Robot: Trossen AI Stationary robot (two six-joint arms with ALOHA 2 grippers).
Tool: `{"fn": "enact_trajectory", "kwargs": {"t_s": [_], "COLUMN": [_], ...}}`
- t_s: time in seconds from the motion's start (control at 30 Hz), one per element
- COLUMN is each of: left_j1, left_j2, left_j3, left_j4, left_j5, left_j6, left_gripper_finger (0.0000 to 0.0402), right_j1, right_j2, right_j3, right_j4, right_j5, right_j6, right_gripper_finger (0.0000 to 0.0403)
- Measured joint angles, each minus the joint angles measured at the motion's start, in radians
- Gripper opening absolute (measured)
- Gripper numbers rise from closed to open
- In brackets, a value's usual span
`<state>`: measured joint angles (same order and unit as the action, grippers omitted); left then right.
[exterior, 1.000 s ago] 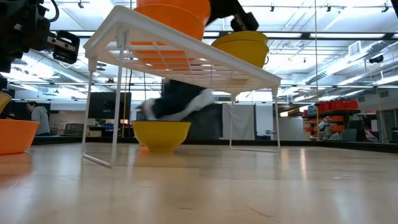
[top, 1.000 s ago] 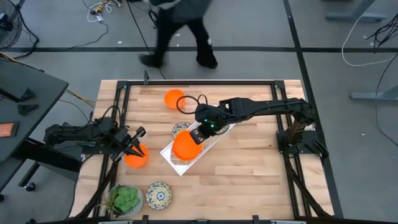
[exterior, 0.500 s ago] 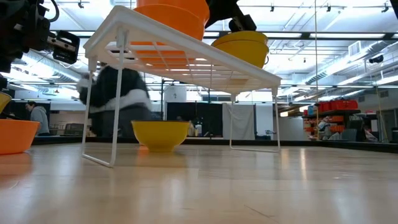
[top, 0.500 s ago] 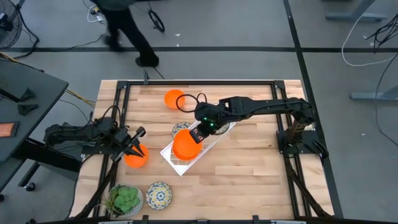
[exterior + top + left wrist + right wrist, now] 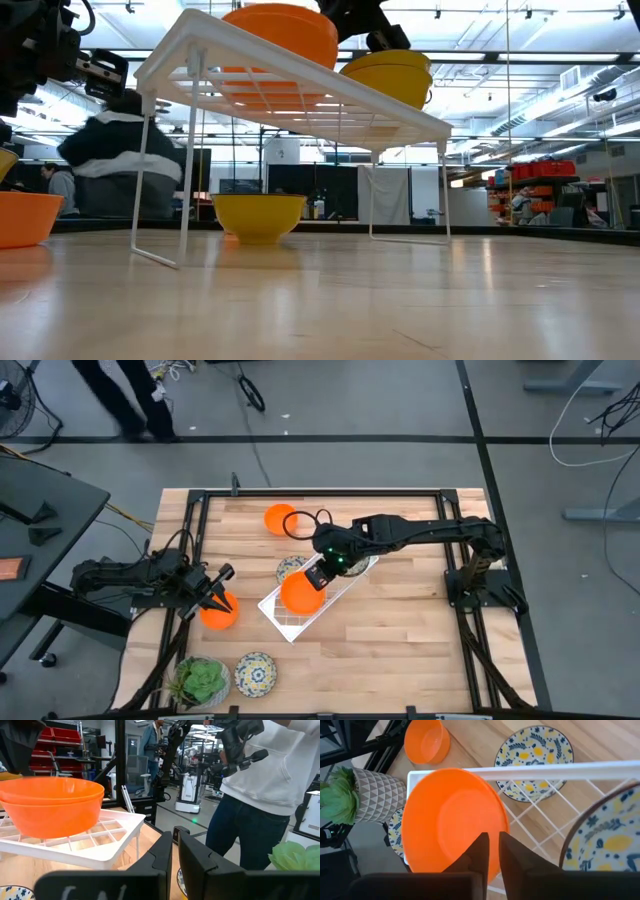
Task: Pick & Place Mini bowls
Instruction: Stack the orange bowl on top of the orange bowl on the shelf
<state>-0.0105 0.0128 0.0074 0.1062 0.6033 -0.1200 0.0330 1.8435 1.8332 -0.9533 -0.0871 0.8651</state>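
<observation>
Above the middle of the surface, the right gripper (image 5: 322, 571) sits over the white wire grid rack (image 5: 290, 622), its jaws drawn nearly together just beyond the rim of a plain bright orange mini bowl (image 5: 300, 593) that rests on the rack's grid; whether the jaws pinch that rim or have let it go cannot be told. A white mini bowl with blue-and-yellow floral pattern (image 5: 602, 840) sits on the same rack beside it, and another patterned one (image 5: 535, 752) lies on the wood under the rack. If the orange bowl is being set down, the sound way is probably to let it settle flat on the wires, spread the jaws only a little, and lift straight up so the rim is not dragged toward the rack's edge or against its neighbour. Near the left edge of the surface the left gripper (image 5: 215, 592) waits with narrow jaws, holding nothing, next to a second orange mini bowl (image 5: 219, 614). A third orange bowl (image 5: 280, 518) stands near the far edge, a further patterned bowl (image 5: 256, 673) by the near edge beside a potted green leafy plant (image 5: 203, 681).
</observation>
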Motion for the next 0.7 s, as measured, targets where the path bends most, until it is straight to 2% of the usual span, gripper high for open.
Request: {"fn": "enact_trajectory", "kwargs": {"t_s": [0.33, 0.7], "left_j1": [0.0, 0.0], "left_j2": [0.0, 0.0], "left_j3": [0.0, 0.0], "left_j4": [0.0, 0.0], "left_j5": [0.0, 0.0], "left_j6": [0.0, 0.0], "left_gripper_finger": [0.0037, 0.0037], "right_j1": [0.006, 0.051], "right_j2": [-0.001, -0.001], "right_j3": [0.0, 0.0], "right_j4": [0.067, 0.141], "right_j5": [0.001, 0.001], "right_j6": [-0.108, -0.207], "right_gripper_finger": [0.0095, 0.0089]}}
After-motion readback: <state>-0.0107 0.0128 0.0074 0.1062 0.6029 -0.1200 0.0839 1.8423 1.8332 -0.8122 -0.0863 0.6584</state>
